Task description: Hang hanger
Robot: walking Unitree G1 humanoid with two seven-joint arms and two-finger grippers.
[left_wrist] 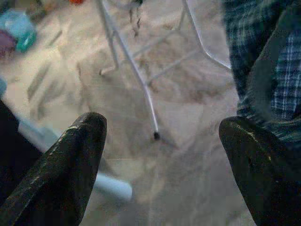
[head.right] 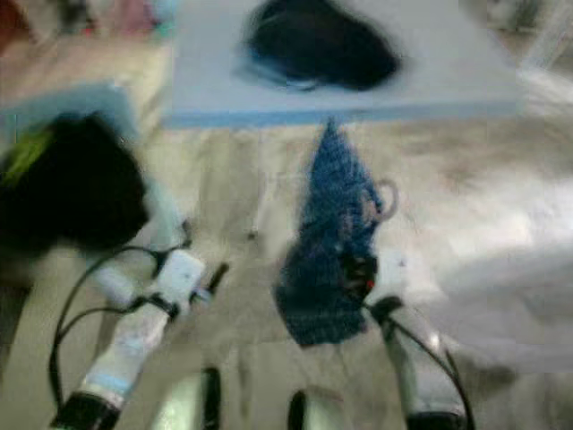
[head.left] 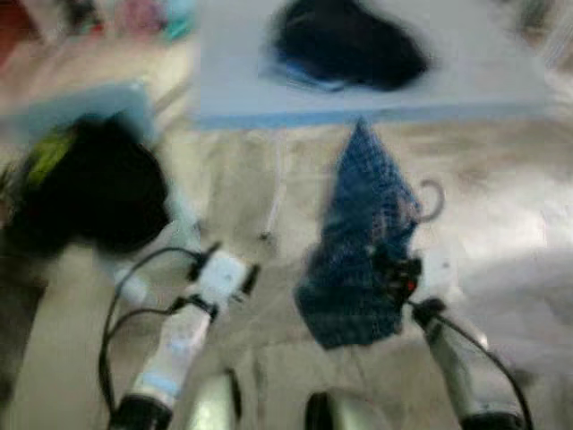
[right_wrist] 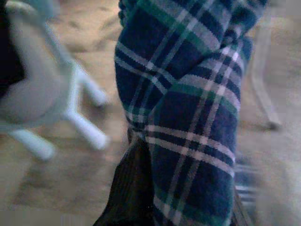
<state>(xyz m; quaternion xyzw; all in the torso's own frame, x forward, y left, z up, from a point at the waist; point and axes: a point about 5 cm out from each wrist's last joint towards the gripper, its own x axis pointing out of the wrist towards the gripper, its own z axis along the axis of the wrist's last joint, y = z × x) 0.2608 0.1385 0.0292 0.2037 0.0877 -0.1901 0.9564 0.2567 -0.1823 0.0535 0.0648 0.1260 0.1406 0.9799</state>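
A blue plaid shirt [head.left: 363,242] hangs on a hanger whose pale hook [head.left: 432,202] sticks out at its upper right. My right gripper [head.left: 398,269] is shut on it from below, holding it up over the floor. In the right wrist view the plaid cloth [right_wrist: 188,113] drapes over one dark finger [right_wrist: 129,188]. My left gripper [left_wrist: 162,136] is open with nothing between its fingers [left_wrist: 75,160]; it sits left of the shirt [left_wrist: 263,56]. Both head views are blurred.
A grey-blue table top [head.left: 483,81] ahead carries a dark garment [head.left: 349,40]. A black bundle [head.left: 89,184] rests on a light blue plastic chair [right_wrist: 42,99] to my left. Thin metal frame legs [left_wrist: 136,75] stand on the beige floor between.
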